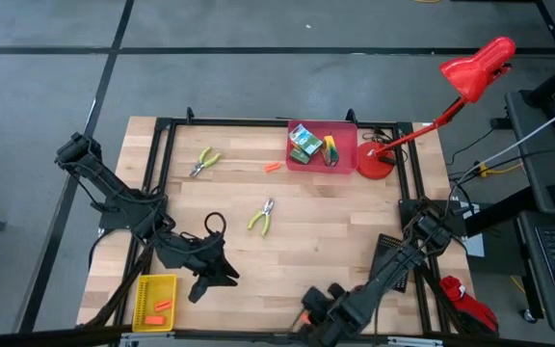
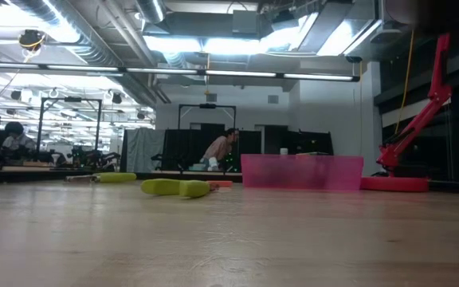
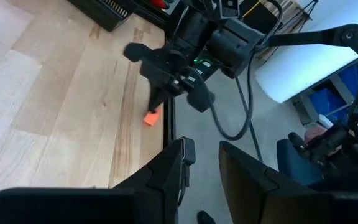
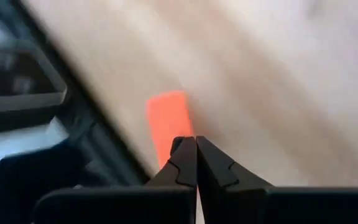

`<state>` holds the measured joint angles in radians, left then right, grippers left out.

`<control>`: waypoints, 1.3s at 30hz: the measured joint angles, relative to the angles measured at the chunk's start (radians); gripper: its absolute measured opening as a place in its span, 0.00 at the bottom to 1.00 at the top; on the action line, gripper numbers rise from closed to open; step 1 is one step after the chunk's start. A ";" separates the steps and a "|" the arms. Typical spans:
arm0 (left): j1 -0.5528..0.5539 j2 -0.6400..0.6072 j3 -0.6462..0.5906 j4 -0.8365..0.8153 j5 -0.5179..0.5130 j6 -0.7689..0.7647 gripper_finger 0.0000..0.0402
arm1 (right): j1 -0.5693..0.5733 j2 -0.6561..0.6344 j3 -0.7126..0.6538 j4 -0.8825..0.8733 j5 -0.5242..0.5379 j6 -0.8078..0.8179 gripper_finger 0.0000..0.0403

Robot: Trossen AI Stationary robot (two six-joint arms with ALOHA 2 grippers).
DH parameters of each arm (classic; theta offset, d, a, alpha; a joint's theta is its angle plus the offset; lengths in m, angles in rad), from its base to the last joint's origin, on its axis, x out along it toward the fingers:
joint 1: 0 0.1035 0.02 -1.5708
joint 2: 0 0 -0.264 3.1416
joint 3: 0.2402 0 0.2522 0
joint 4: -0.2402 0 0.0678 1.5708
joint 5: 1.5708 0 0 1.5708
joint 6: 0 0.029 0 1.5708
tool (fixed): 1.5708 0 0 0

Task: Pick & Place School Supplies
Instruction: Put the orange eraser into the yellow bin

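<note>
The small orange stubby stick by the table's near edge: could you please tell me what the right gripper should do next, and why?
Probably reopen the right gripper and shift it over the small orange stubby stick before closing again: its fingers meet flush with nothing visibly between them, and the stick lies just beyond the tips.

Looks like a robotics lab or workshop: bare ceiling ducts (image 2: 94,40) and strip lights, grey concrete floor (image 1: 258,58), more framed rigs (image 2: 205,131) beyond the wooden bench (image 1: 335,231), perhaps a seated person (image 2: 220,149).
</note>
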<state>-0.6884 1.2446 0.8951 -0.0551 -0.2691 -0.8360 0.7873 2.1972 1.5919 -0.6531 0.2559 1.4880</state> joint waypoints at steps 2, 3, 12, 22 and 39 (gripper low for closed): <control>0.000 0.000 0.000 0.000 0.000 0.000 0.25 | -0.020 -0.007 -0.003 -0.019 0.052 -0.013 0.00; 0.000 0.000 0.000 0.000 0.000 0.000 0.25 | -0.033 -0.009 -0.004 -0.024 0.068 -0.022 0.00; 0.000 0.000 0.000 -0.007 0.003 0.009 0.23 | -0.140 -0.076 -0.002 -0.025 0.095 -0.169 0.00; -0.027 0.000 0.000 -0.030 0.027 0.020 0.14 | -0.017 -0.106 0.001 0.062 0.002 -0.128 0.00; -0.047 0.000 0.000 -0.016 0.045 0.009 0.13 | 0.085 -0.066 0.001 -0.018 -0.115 0.050 0.01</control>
<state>-0.7354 1.2449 0.8951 -0.0711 -0.2245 -0.8272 0.8723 2.1308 1.5929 -0.6707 0.1413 1.5383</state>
